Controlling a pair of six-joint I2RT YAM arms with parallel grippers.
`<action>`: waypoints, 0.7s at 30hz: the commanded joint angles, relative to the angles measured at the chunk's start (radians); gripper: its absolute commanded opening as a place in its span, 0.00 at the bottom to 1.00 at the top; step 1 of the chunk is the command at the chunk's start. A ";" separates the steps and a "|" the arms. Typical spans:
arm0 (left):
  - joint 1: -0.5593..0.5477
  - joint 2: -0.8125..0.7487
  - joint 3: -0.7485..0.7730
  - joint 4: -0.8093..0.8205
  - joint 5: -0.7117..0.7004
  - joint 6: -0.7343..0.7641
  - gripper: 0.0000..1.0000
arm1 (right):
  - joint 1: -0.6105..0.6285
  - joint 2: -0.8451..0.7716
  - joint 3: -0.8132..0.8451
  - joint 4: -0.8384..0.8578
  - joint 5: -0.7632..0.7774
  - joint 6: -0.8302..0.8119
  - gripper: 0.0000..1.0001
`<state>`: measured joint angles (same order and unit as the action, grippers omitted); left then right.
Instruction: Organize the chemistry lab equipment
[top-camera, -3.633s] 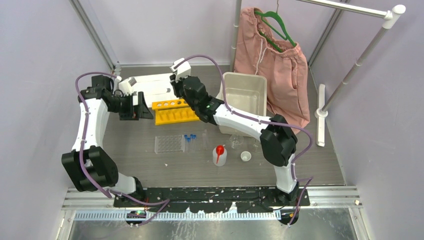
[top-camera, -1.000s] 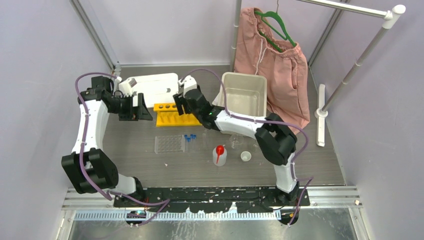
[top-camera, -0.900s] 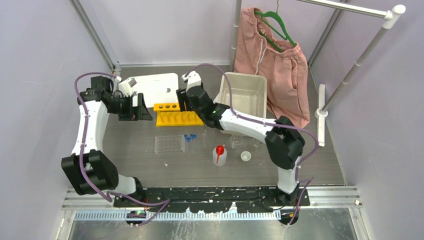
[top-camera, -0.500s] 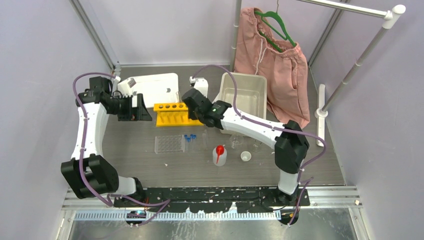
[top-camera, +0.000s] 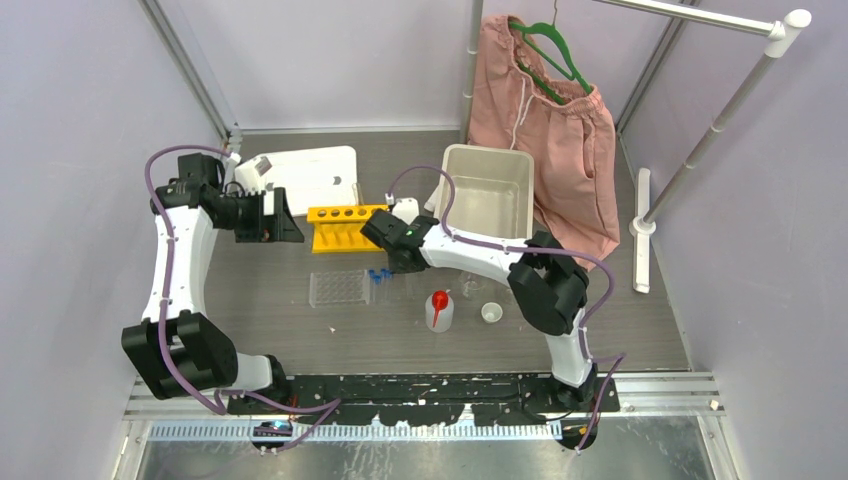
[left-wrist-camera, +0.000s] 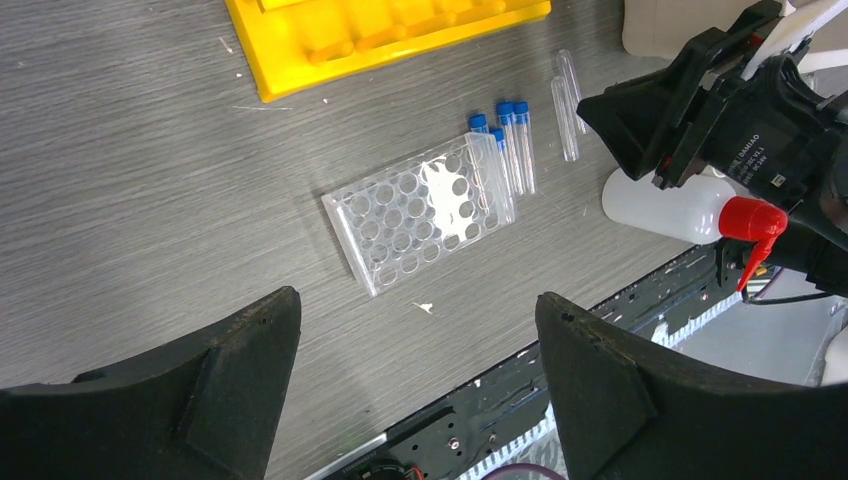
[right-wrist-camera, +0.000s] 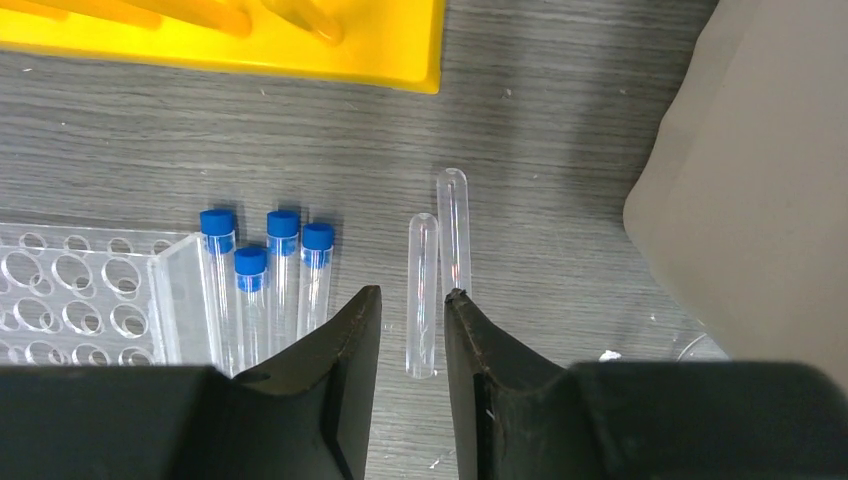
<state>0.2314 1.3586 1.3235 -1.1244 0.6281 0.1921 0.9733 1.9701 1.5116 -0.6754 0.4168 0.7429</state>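
1. Left jaws hang released, spread wide, left of the yellow tube rack (top-camera: 345, 228).
2. Nearer, the clear grid rack (top-camera: 338, 288) lies flat, with blue-capped tubes (right-wrist-camera: 265, 270) just beside its right edge.
3. Right jaws straddle a clear tube (right-wrist-camera: 422, 265) lying on the table (top-camera: 300, 330); I cannot tell whether they are gripping it.

Bright, even light comes from overhead — shadows on the grey table (top-camera: 300, 330) are soft and short. A white glare washes out part of the clear grid rack (left-wrist-camera: 432, 192). My right fingers (right-wrist-camera: 330, 400) loom dark and slightly soft — the tubes (right-wrist-camera: 283, 270) beyond are crisp.
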 joint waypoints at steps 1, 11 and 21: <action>0.000 -0.032 0.047 -0.012 0.016 0.011 0.87 | 0.002 -0.008 0.011 0.002 -0.015 0.044 0.36; 0.001 -0.028 0.062 -0.015 0.024 0.007 0.87 | 0.002 0.045 0.006 0.007 -0.051 0.051 0.37; 0.001 -0.035 0.062 -0.017 0.023 0.012 0.87 | 0.003 0.078 0.003 0.017 -0.065 0.054 0.38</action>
<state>0.2314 1.3586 1.3464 -1.1347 0.6289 0.1917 0.9733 2.0434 1.5089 -0.6796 0.3542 0.7727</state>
